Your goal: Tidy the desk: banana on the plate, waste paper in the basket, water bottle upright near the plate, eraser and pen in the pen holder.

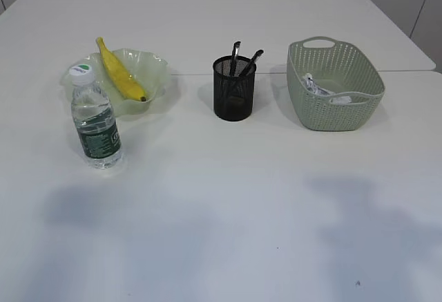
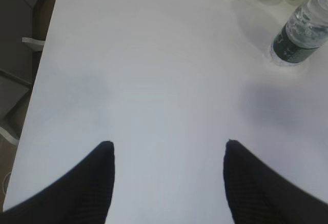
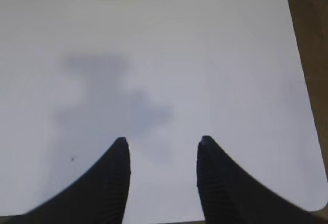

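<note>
One banana (image 1: 122, 74) is lying in the plate (image 1: 157, 74) at the upper left of the exterior frame, with the water bottle (image 1: 95, 122) standing upright just below it. At center, the pen holder (image 1: 233, 98) is holding two dark pens (image 1: 250, 62). At right, crumpled paper (image 1: 319, 88) is sitting inside the basket (image 1: 324, 115). Both the left gripper (image 2: 169, 144) and the right gripper (image 3: 163, 141) are hovering over bare desk (image 1: 228, 212), jaws parted and grasping nothing.

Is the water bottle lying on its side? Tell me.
No, the water bottle stands upright on the desk, cap up, beside the plate.
</note>
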Motion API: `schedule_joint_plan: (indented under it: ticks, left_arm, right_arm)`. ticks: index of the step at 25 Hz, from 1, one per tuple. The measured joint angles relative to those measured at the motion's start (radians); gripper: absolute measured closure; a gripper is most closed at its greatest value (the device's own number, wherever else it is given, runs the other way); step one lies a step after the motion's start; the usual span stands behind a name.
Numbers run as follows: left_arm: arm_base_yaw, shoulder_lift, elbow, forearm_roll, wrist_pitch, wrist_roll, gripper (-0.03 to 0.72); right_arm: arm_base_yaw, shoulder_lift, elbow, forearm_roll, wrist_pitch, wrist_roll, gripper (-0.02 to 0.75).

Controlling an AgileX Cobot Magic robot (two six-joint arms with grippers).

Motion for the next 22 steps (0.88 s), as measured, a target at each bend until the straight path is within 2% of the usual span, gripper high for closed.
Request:
schedule_joint_plan:
  ticks: [3,13,22]
  left_arm:
    - [0.0,-0.052,0.049,-0.007,0.012,0.0,0.221]
    - [0.0,-0.421,0.359,-0.117,0.04,-0.004,0.221]
    - [0.0,-0.648,0.386,-0.101,0.063,-0.005,0.221]
  right_arm:
    - [0.0,-0.067,0.008,0.0,0.046,0.024,0.412]
    - [0.0,-0.282,0.008,0.001,0.084,0.037,0.412]
    - [0.0,-0.454,0.008,0.001,0.093,0.028,0.412]
